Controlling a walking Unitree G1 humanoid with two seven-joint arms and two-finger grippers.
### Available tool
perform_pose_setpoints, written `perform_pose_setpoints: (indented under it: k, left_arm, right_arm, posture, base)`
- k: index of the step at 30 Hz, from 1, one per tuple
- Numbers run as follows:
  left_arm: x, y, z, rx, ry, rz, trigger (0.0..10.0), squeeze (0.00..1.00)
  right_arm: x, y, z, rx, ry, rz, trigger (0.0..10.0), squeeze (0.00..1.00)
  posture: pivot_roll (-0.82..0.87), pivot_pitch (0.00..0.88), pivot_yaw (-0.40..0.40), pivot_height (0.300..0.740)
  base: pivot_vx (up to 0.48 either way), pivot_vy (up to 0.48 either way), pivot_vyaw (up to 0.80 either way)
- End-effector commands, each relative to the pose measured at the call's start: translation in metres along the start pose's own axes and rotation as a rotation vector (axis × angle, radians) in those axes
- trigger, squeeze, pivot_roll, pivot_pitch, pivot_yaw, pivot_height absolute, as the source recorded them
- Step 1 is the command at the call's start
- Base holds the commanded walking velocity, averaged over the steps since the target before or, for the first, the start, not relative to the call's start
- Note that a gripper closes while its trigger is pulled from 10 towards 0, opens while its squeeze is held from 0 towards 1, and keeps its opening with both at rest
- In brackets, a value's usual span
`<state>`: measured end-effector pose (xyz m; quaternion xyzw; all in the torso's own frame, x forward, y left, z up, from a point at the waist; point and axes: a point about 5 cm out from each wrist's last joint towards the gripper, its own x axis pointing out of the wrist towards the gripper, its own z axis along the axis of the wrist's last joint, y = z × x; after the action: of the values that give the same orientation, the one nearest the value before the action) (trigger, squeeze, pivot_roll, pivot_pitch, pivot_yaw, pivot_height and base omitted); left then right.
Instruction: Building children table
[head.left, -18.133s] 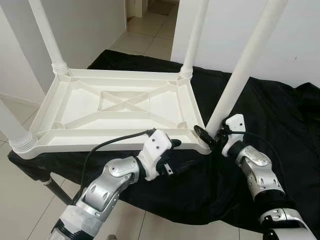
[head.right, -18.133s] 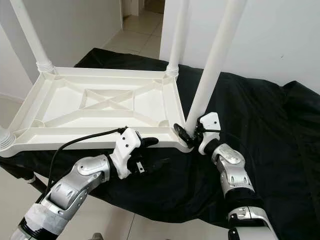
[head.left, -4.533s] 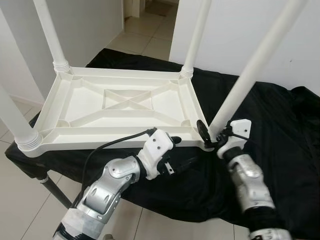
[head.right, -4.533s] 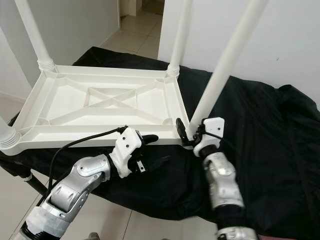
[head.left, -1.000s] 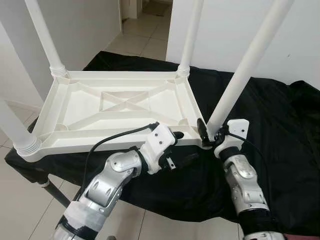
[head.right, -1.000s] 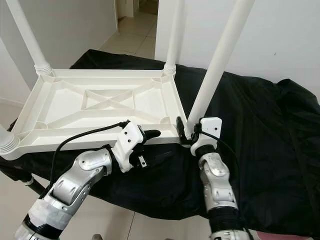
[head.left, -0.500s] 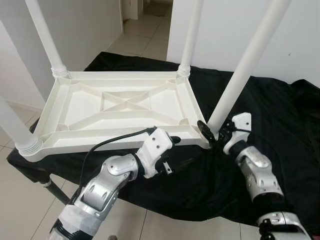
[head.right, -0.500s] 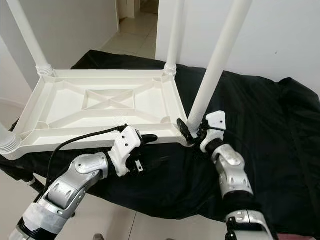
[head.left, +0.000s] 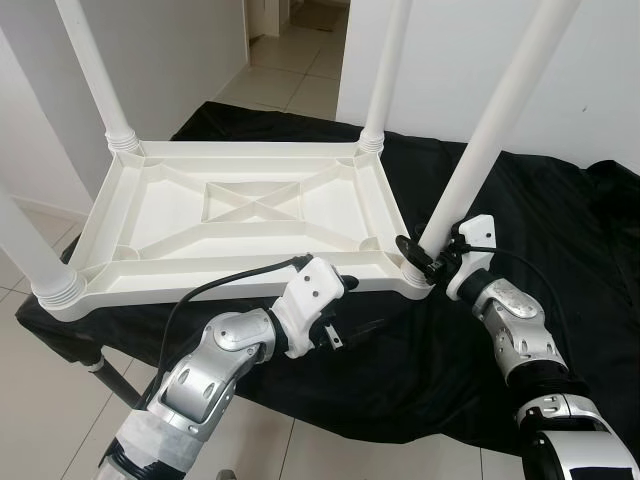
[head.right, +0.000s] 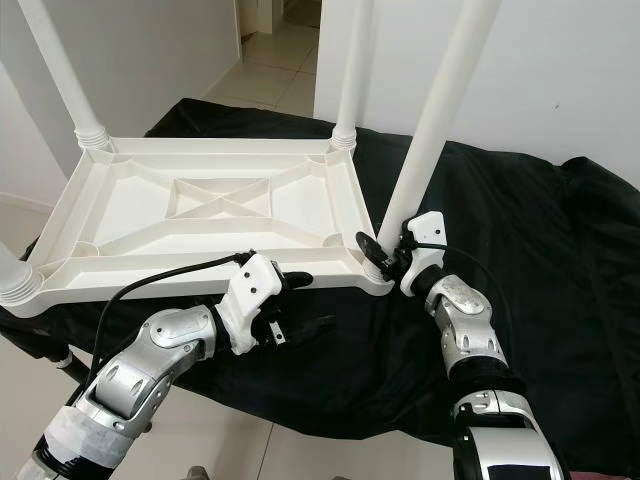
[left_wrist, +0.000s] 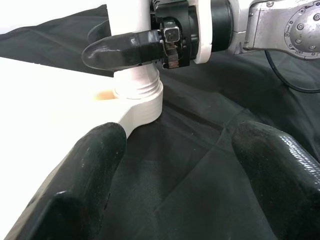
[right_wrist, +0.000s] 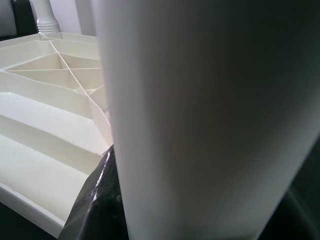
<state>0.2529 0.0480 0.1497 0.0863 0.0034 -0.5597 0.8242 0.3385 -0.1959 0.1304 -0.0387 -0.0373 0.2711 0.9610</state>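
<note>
A white plastic children's table (head.left: 160, 215) lies upside down on a black cloth, its legs pointing up. My right gripper (head.left: 425, 262) is shut on the near right leg (head.left: 500, 130), just above its ribbed base (left_wrist: 137, 95) at the table's corner. That leg (right_wrist: 200, 110) stands close before the right wrist camera, with one black finger (right_wrist: 97, 205) against it. My left gripper (head.left: 358, 305) is open at the table's near rim, left of that corner. One of its fingers (left_wrist: 95, 165) lies against the rim, the other (left_wrist: 270, 165) over the cloth.
The black cloth (head.left: 560, 230) covers a low stand whose metal leg (head.left: 110, 375) shows at the front left. Tiled floor (head.left: 40, 400) lies in front and to the left. White walls and a doorway (head.left: 300, 20) stand behind.
My right forearm has swung out to the right around the leg, its grip kept at the base. The left gripper has stayed at the near rim.
</note>
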Motion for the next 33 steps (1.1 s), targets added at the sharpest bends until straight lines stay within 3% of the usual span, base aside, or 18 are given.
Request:
perform_pose_setpoints:
  k: [1, 4, 5, 11, 18, 25, 26, 27, 30, 33]
  left_arm:
    - [0.001, 0.002, 0.001, 0.025, 0.004, 0.038, 10.0, 0.00]
    - [0.001, 0.002, 0.001, 0.029, 0.007, 0.046, 10.0, 0.00]
    - [0.001, 0.003, 0.002, 0.025, 0.001, 0.049, 10.0, 0.00]
    - [0.001, 0.007, 0.002, 0.020, -0.016, 0.077, 10.0, 0.00]
    - [0.001, 0.006, 0.002, 0.002, -0.044, 0.069, 10.0, 0.00]
    - [0.001, 0.007, 0.001, 0.000, -0.041, 0.072, 10.0, 0.00]
    - [0.000, 0.007, 0.001, 0.002, -0.040, 0.075, 10.0, 0.00]
    - [0.000, 0.007, 0.001, 0.002, -0.040, 0.075, 10.0, 0.00]
    - [-0.002, 0.011, 0.000, -0.002, -0.045, 0.107, 10.0, 0.00]
    - [-0.002, 0.011, 0.000, -0.006, -0.047, 0.114, 10.0, 0.00]
  right_arm:
    - [-0.004, -0.002, -0.006, 0.003, 0.016, 0.008, 0.0, 0.00]
    - [-0.007, -0.004, -0.009, 0.015, 0.018, -0.013, 0.0, 0.00]
    - [-0.007, -0.004, -0.009, 0.027, 0.015, -0.018, 10.0, 0.00]
    - [-0.008, 0.002, -0.012, 0.078, -0.007, -0.052, 10.0, 0.00]
    - [-0.010, 0.013, -0.018, 0.019, 0.031, -0.237, 10.0, 0.00]
    - [-0.009, 0.019, -0.019, 0.034, 0.022, -0.314, 10.0, 0.00]
    - [-0.009, 0.022, -0.020, 0.043, 0.024, -0.393, 10.0, 0.00]
    - [-0.009, 0.022, -0.020, 0.043, 0.024, -0.393, 10.0, 0.00]
    - [-0.012, 0.035, -0.024, 0.102, 0.050, -0.647, 10.0, 0.00]
    - [-0.013, 0.038, -0.025, 0.119, 0.059, -0.698, 10.0, 0.00]
  posture:
    - [-0.01, 0.000, -0.054, 0.740]
    - [-0.01, 0.000, -0.056, 0.740]
    - [-0.01, 0.000, -0.061, 0.740]
    - [-0.01, 0.000, -0.068, 0.740]
    - [-0.03, 0.000, -0.054, 0.740]
    - [-0.03, 0.000, -0.045, 0.740]
    - [-0.03, 0.000, -0.046, 0.740]
    - [-0.03, 0.000, -0.046, 0.740]
    - [-0.02, 0.000, -0.058, 0.740]
    - [-0.02, 0.000, -0.058, 0.740]
  base:
    - [0.000, 0.000, 0.00]
    - [0.000, 0.000, 0.00]
    - [0.000, 0.000, 0.00]
    - [0.000, 0.000, 0.00]
    - [0.000, 0.000, 0.00]
    - [0.000, 0.000, 0.00]
    - [0.000, 0.000, 0.00]
    - [0.000, 0.000, 0.00]
    - [0.000, 0.000, 0.00]
    - [0.000, 0.000, 0.00]
